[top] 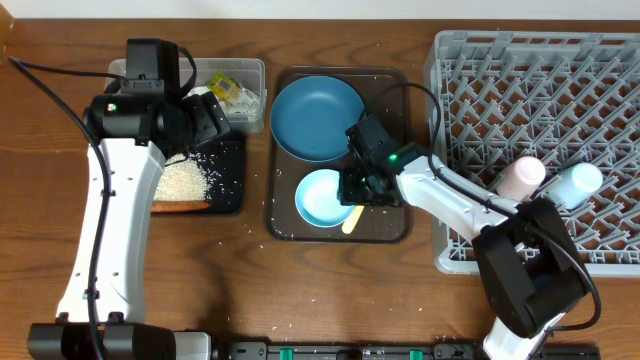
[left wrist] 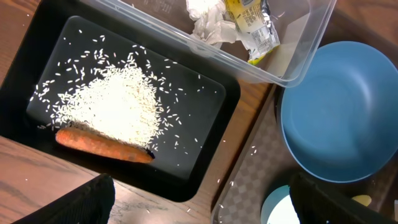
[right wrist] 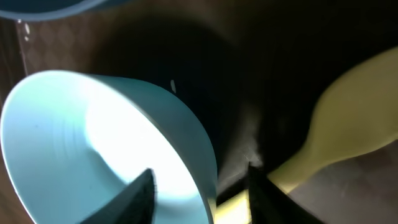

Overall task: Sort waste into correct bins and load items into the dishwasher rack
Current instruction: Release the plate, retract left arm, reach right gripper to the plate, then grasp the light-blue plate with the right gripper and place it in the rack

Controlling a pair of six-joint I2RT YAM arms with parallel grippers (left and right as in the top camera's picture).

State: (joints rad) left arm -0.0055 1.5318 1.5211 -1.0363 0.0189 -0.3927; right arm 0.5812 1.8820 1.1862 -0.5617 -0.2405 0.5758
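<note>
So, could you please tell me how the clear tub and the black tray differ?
The clear tub is see-through with taller walls; the black tray is opaque and shallow. The clear tub holds a crumpled tissue and a yellow-green wrapper; the black tray holds loose rice and an orange sausage-like piece. Both are rectangular and sit side by side.

You're at a robot lab bench dressed up as a dish station. Two white-and-black robot arms (top: pixel 100 240) rise from the near edge of a bare wooden table (top: pixel 330 290), with a black cable (top: pixel 40 68) trailing across it. The kitchen part is only tabletop gear (a grey dishwasher rack (top: pixel 530 38), a brown serving tray (top: pixel 380 228), a clear plastic tub (top: pixel 255 68), a black tray (top: pixel 228 170)).
</note>
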